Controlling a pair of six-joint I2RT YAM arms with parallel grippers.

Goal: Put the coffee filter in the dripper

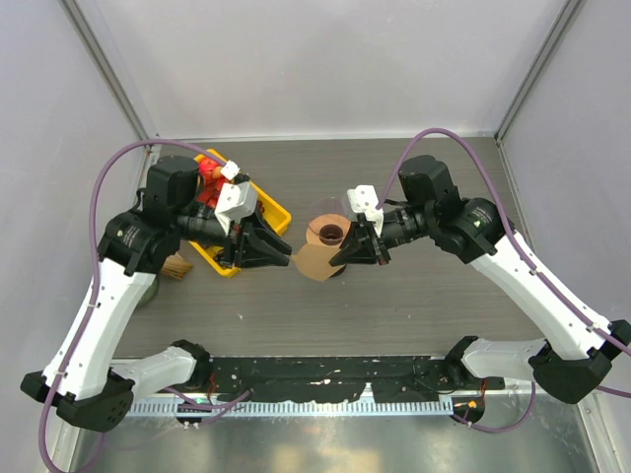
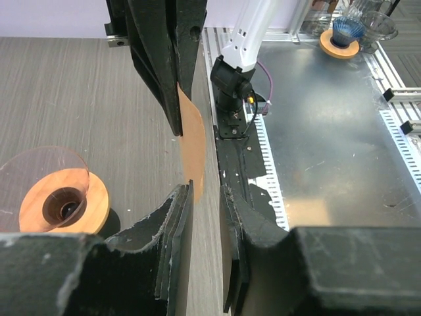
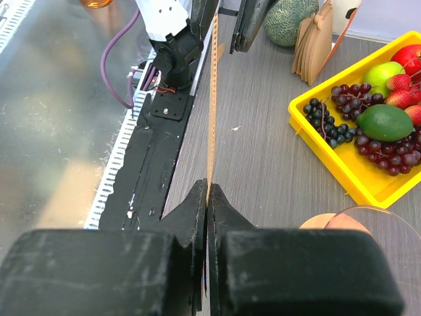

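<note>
Right hand (image 3: pixel 207 189) on thin, flat tan coffee filter (image 3: pixel 212 99)

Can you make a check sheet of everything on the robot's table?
Surface: grey wood-grain table.
Job's things: filter held upright on edge; dripper beside it, no filter inside.
Clutter: yellow tray of fruit, melon, filter stack.
Tools: right tool shut on filter; left tool open around its far edge.
Cables: purple cables arch over the arms.
Surroundings: grey walls; metal bench with cups.
</note>
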